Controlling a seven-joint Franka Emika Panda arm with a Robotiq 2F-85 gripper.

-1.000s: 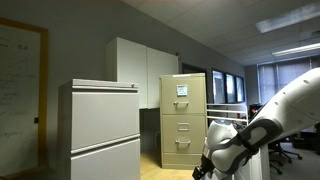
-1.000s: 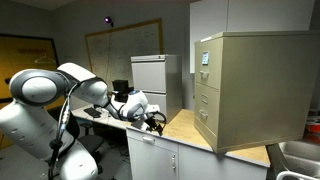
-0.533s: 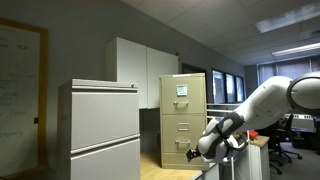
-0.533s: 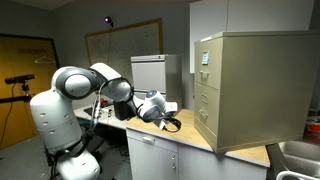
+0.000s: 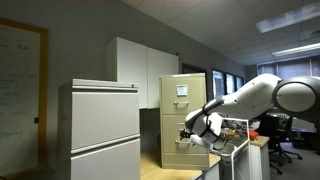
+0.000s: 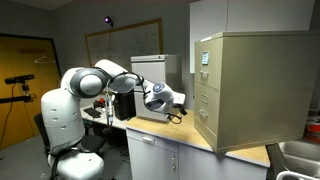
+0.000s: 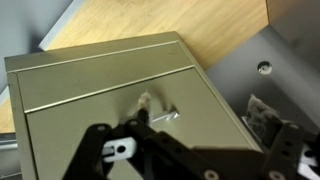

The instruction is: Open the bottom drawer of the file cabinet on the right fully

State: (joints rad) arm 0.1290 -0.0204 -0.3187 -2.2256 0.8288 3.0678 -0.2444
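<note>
**Line up low on the handle, fingers spread and empty**

In an exterior view, the gripper (image 5: 197, 128) hangs before the file cabinet (image 5: 183, 88), at 1 o'clock of the bottom drawer (image 5: 172, 153), so aim lower. In an exterior view, the gripper (image 6: 178, 99) stands at 9 o'clock of the cabinet front, apart from it, with the bottom drawer (image 6: 207, 125) just above the counter (image 6: 185, 130); mind that edge. In the wrist view, the fingers (image 7: 105, 150) gape wide, holding nothing, and a handle (image 7: 158, 110) sits at 12 o'clock. You cannot tell whose drawer it is.

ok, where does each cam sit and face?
In an exterior view: faces the file cabinet front-on, grey cabinet nearest; arm enters from the picture's right.
In an exterior view: beside the file cabinet, facing the robot; arm and base show.
Wrist view: looks down on a handled drawer front; the claw shows.
Both exterior views share both cabinets and the claw.
</note>
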